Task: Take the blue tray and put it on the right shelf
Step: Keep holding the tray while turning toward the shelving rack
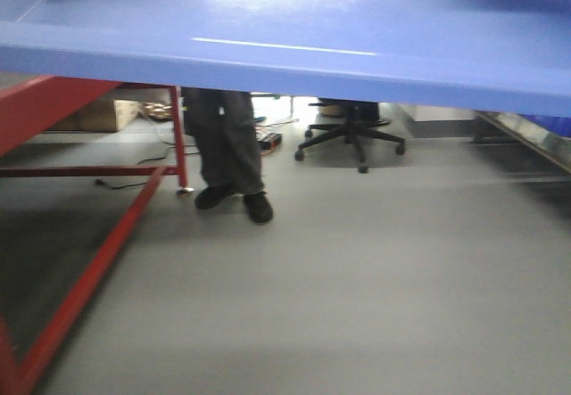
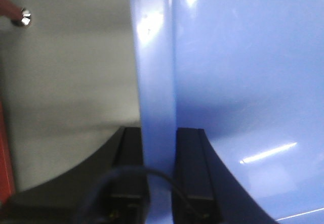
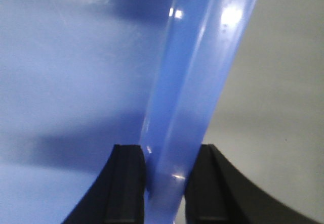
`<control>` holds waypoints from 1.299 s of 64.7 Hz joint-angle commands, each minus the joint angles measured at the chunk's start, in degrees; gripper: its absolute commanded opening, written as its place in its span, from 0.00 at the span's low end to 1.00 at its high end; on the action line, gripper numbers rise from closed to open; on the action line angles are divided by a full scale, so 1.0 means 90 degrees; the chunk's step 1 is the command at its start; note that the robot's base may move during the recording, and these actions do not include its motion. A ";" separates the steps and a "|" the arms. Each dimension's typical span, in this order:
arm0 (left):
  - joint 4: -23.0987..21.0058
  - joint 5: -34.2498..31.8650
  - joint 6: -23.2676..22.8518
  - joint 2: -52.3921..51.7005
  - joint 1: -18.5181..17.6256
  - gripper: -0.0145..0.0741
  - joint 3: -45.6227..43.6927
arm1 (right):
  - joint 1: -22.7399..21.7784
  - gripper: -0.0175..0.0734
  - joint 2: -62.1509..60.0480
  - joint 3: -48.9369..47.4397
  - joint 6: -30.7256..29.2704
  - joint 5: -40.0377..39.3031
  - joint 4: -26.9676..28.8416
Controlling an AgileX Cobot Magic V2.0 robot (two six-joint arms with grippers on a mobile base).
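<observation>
The blue tray (image 1: 357,29) hangs high above the floor (image 1: 357,306), its rim pinched tight in the jaws of the left gripper (image 2: 158,133) and again in those of the right gripper (image 3: 164,150). Below the tray stand a red frame (image 1: 89,234), a person's legs (image 1: 227,145) and an office chair (image 1: 352,136). The shelf (image 1: 535,141) shows under the tray's right end.

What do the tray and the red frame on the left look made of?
The tray looks like moulded plastic with a glossy light-blue finish: it shows sharp glare and a smooth rounded rim. The red frame is probably painted metal, with straight bars and a duller sheen, though the blur leaves that unsure.
</observation>
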 commanded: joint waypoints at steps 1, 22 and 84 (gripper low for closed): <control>-0.0303 0.0424 0.0040 -0.0187 -0.0093 0.11 -0.0223 | 0.0056 0.25 -0.0149 -0.0154 -0.0264 -0.0365 0.0027; -0.0318 0.0424 0.0040 -0.0187 -0.0093 0.11 -0.0223 | 0.0056 0.25 -0.0149 -0.0154 -0.0264 -0.0365 0.0027; -0.0330 0.0424 0.0040 -0.0187 -0.0093 0.11 -0.0223 | 0.0056 0.25 -0.0149 -0.0154 -0.0264 -0.0365 0.0027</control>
